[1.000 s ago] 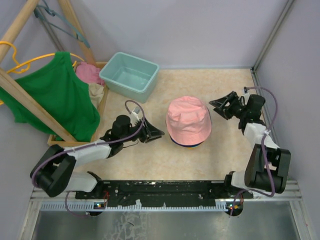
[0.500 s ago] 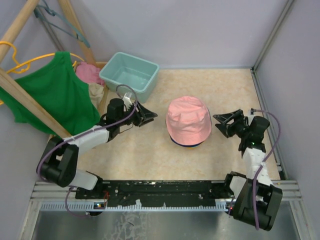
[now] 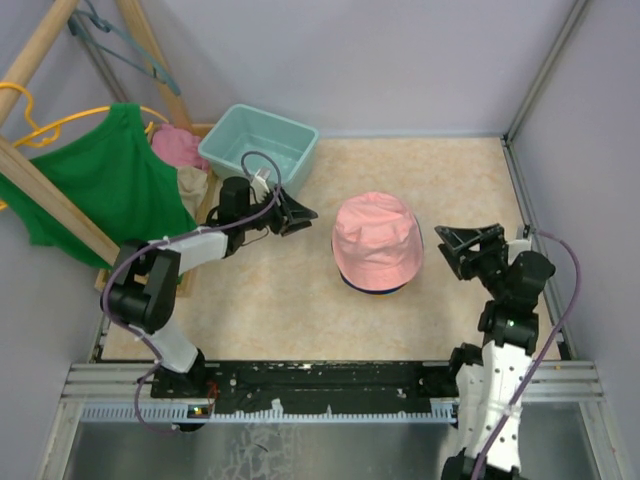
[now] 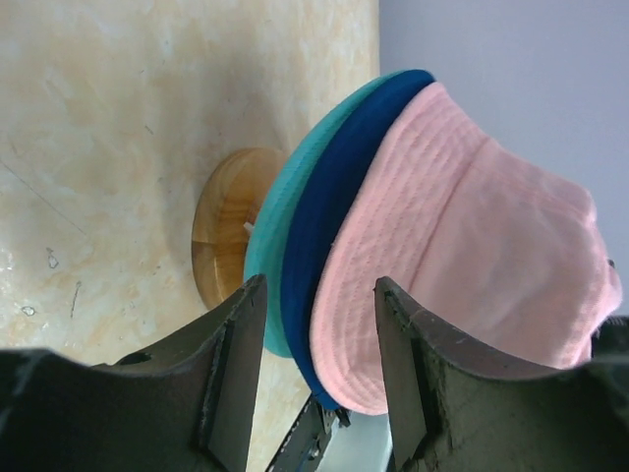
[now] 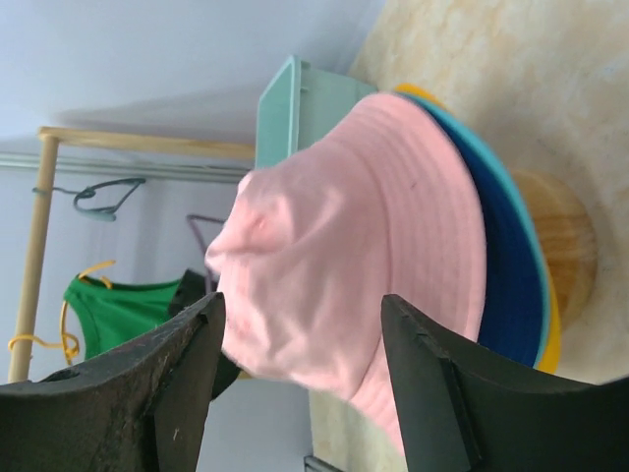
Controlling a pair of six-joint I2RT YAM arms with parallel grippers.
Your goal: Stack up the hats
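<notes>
The pink hat (image 3: 376, 240) sits on top of a stack in the middle of the table. Under it show the navy blue hat (image 4: 334, 206), the teal hat (image 4: 280, 236) and a sliver of the orange-yellow hat (image 5: 552, 329), all on a round wooden stand (image 4: 221, 236). My left gripper (image 3: 303, 215) is open and empty, left of the stack and apart from it. My right gripper (image 3: 458, 247) is open and empty, right of the stack and apart from it. Both wrist views look at the stack between open fingers.
A teal plastic tub (image 3: 260, 150) stands behind the left gripper. A green tank top (image 3: 110, 190) hangs on a wooden rack (image 3: 60, 215) at the left, with a pink cloth (image 3: 178, 146) in a wooden tray behind it. Grey walls close the back and right.
My left gripper has swung back toward the tub, away from the stack. My right arm has drawn back toward the near edge, its gripper still facing the hats. The stack has not moved.
</notes>
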